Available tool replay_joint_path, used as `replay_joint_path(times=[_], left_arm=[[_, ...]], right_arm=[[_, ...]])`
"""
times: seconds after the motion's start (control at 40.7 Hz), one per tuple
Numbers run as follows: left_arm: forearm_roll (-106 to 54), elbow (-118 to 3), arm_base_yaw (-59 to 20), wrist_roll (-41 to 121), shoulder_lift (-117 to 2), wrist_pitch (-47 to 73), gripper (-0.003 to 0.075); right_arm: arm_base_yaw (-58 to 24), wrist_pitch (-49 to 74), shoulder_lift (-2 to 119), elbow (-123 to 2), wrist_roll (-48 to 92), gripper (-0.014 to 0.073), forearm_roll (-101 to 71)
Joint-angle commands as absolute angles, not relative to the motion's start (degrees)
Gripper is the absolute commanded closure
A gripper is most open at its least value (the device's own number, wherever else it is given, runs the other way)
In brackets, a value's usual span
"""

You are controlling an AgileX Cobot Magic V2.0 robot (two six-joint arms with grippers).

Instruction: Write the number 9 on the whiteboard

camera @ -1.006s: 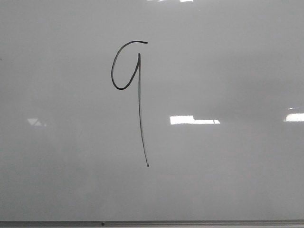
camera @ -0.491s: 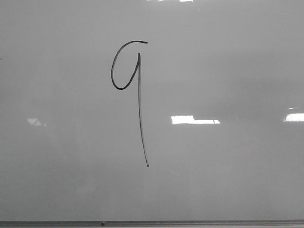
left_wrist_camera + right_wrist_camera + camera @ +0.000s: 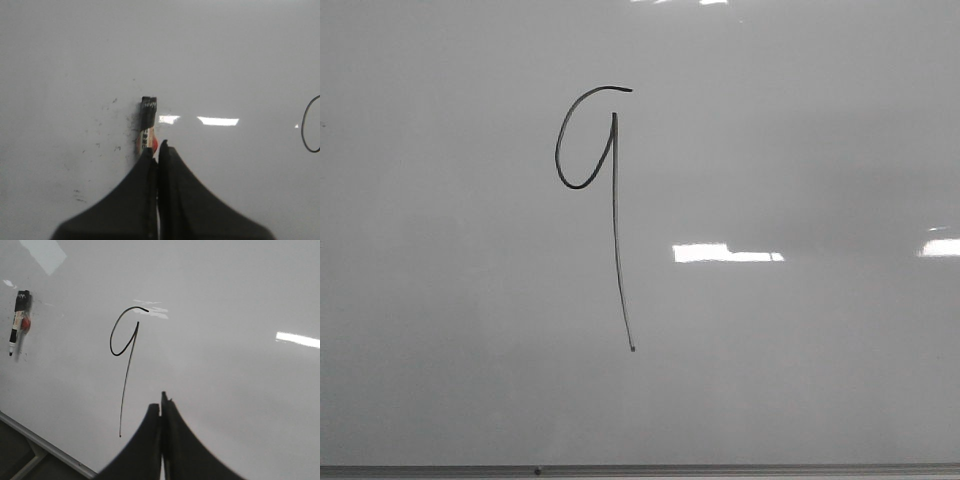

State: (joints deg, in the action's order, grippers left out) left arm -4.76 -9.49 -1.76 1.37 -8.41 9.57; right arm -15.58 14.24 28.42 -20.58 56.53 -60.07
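A finished number 9 [image 3: 590, 150], drawn in thin black line, sits left of centre on the whiteboard [image 3: 800, 380], its open loop above a long, slightly slanted tail. Neither arm appears in the front view. In the left wrist view the left gripper [image 3: 158, 146] is closed with nothing between its tips; a marker [image 3: 146, 122] lies on the board just past them, its lower end hidden behind the fingers, and only an arc of the numeral shows at the frame edge. The right gripper [image 3: 161, 401] is likewise closed and empty, near the tail's end.
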Motion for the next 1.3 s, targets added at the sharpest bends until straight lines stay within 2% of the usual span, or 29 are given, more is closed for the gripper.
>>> replay_joint_path(times=[0.0, 0.27, 1.276], left_arm=[[-4.08, -7.89, -0.22, 0.00, -5.72, 5.43, 0.0739], [-3.87, 0.77, 1.98, 0.30, 1.58, 1.66, 0.0739], [-4.07, 0.47, 1.98, 0.71, 1.38, 2.88, 0.0739]], right_arm=[[-15.18, 12.46, 28.39, -22.08, 56.76, 0.0662, -61.29], [-15.18, 12.46, 28.39, -22.08, 56.76, 0.0662, -61.29], [-15.18, 12.34, 28.39, -22.08, 56.76, 0.0662, -61.29]])
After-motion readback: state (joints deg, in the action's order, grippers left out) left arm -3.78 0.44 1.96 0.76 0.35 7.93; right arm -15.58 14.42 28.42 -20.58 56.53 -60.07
